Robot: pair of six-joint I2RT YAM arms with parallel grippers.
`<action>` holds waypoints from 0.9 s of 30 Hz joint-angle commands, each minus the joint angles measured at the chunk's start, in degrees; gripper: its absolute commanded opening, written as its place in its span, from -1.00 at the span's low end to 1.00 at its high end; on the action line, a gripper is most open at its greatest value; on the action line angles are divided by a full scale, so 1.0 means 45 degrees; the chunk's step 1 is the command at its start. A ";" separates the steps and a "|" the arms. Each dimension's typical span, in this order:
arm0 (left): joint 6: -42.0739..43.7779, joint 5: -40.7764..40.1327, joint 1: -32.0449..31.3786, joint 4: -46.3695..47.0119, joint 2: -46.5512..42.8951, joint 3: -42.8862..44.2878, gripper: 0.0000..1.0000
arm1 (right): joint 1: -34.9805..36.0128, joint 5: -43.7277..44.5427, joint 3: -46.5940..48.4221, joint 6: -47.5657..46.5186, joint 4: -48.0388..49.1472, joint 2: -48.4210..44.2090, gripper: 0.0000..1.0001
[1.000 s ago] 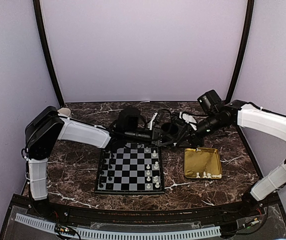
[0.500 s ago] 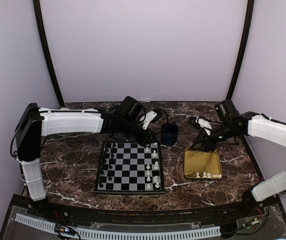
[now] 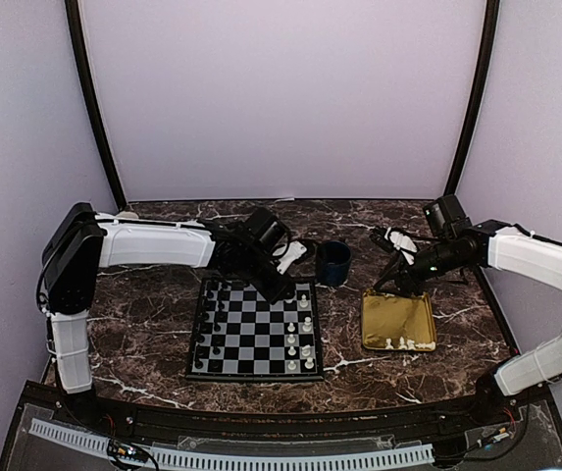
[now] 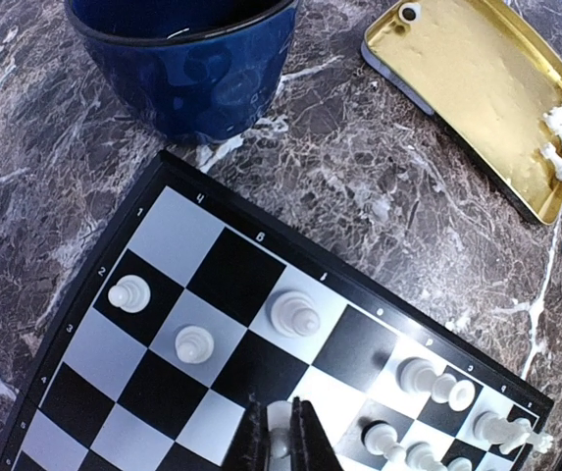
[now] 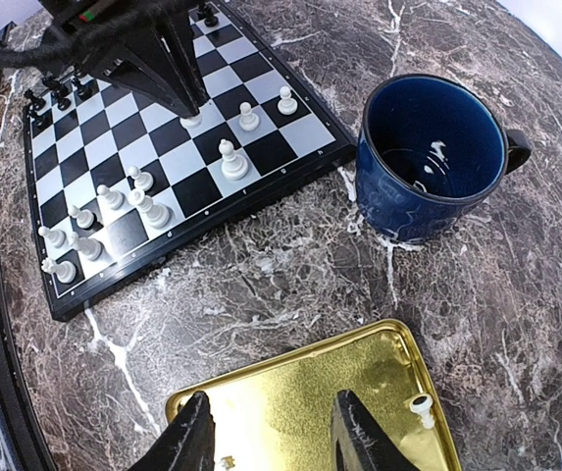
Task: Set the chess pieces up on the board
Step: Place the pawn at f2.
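The left jaws were pinched shut on one cream-white piece [image 4: 279, 440] over a dark square in the far right part of the board [image 3: 251, 339]. We could not tell whether its base touched the square. The right jaws hung over the far end of the gold tray [image 3: 398, 312], about half open, with nothing between them.

We judged the job well past halfway. Roughly ten other white chess pieces [image 5: 229, 157] stood on the board, gathered along its right-hand files. Several sat close together near the front corner, and we could not tell whether each had its proper square. The black pieces [image 5: 60, 93] lined the opposite, left side and looked to be in place.

What was left lay in the tray: a small cluster of white pieces [image 3: 403, 343] against its near edge and a lone piece [image 5: 420, 404] in a far corner. A blue cup [image 3: 334, 263] stood on the table between board and tray; we could not tell whether the pale specks inside it were pieces or only glints.

By our reckoning, the held piece had yet to be released, and about five more wanted fetching from the tray.
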 commanded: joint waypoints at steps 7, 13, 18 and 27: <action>0.0058 -0.0139 -0.0037 0.0045 0.0409 0.0102 -0.86 | -0.0057 -0.0025 -0.0076 -0.0118 0.0178 0.0113 -0.17; 0.0040 -0.0167 -0.0038 0.0138 0.0652 0.0102 -0.84 | -0.0049 -0.0034 -0.0072 -0.0130 0.0158 0.0182 -0.17; -0.0074 -0.0065 -0.0038 0.0336 0.0803 0.0169 -0.82 | -0.0059 -0.0051 -0.0026 -0.0176 0.0089 0.0295 -0.17; -0.0040 -0.0301 -0.0038 0.0194 0.1080 0.0429 -0.77 | -0.0059 -0.0114 -0.0030 -0.0233 0.0021 0.0373 -0.17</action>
